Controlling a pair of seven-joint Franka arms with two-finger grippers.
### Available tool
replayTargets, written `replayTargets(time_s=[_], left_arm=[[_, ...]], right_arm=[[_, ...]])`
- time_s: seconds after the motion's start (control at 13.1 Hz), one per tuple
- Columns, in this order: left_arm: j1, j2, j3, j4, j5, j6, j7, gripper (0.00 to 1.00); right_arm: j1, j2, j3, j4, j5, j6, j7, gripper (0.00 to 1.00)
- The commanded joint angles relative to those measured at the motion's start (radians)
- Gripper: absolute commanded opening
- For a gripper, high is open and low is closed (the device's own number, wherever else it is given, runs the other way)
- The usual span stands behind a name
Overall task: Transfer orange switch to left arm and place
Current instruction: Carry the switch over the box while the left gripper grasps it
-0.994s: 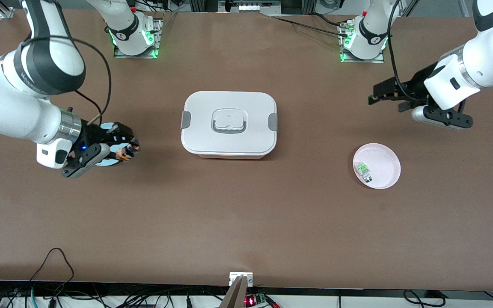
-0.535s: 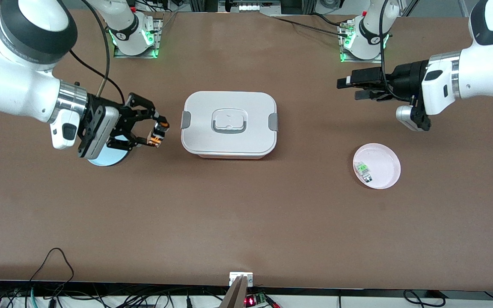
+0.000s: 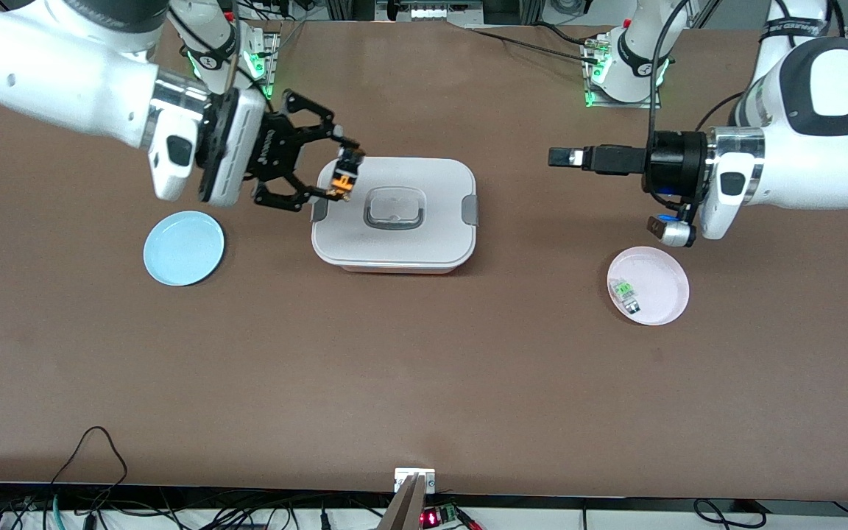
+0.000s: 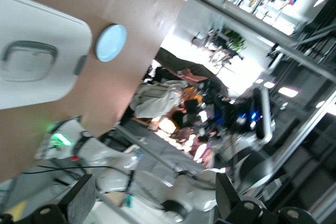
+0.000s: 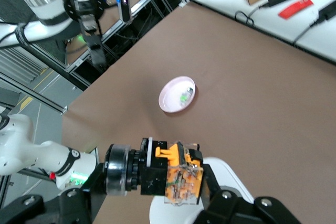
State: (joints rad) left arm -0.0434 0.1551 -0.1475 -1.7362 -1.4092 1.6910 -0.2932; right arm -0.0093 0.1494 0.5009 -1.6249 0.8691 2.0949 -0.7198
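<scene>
I see the switch (image 3: 344, 179) clamped in my right end effector (image 3: 341, 177), up in the air over the edge of the box (image 3: 393, 213) that faces the right arm's end of the surface. In the right wrist view the switch (image 5: 176, 178) sits crosswise between the fingers, its black barrel sticking out to one side and its orange body and tan end to the other. So its long axis runs across the grip, not along the fingers.

My left end effector (image 3: 564, 157) is released, fingers standing wide and empty, and it hangs over bare surface between the box and the left arm's base. It is level and aimed back toward the box and the switch. The two end effectors face each other along the length of the surface, with most of the box lid under the gap between them. The switch lies straight out ahead of the left fingers, well apart from them.

I judge the handover as the next step, and it turns on that gap closing above the lid without either arm dipping onto the box. The left fingers would need to take whichever end of the switch the right fingers leave free.

The blue plate (image 3: 183, 247) lies empty near the right arm's end. The pink plate (image 3: 659, 283), near the left arm's end, holds a small green part (image 3: 625, 293).
</scene>
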Motion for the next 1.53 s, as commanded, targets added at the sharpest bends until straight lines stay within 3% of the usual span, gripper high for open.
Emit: replayTargets(time_s=[0.0,0.31,0.46,0.76,1.45], left_arm=[[-0.012,-0.009,-0.067,-0.042,-0.100,0.125,-0.075,1.00],[-0.029,-0.008,-0.184,-0.043,-0.167,0.341,-0.138,1.00],[-0.038,-0.009,-0.196,-0.043,-0.229,0.383,-0.147,1.00],[-0.055,-0.014,-0.256,-0.042,-0.234,0.498,-0.147,1.00],[-0.098,-0.012,-0.291,-0.039,-0.280,0.608,-0.147,0.98]], right_arm=[[-0.014,-0.010,0.083,-0.012,0.028,0.110,-0.023,0.00],[-0.014,-0.010,0.149,-0.012,0.028,0.229,-0.010,0.00],[-0.014,-0.010,0.156,-0.012,0.028,0.237,-0.012,0.00],[-0.014,-0.010,0.156,-0.012,0.028,0.238,-0.012,0.00],[-0.011,-0.010,0.163,-0.013,0.028,0.238,-0.009,0.00]])
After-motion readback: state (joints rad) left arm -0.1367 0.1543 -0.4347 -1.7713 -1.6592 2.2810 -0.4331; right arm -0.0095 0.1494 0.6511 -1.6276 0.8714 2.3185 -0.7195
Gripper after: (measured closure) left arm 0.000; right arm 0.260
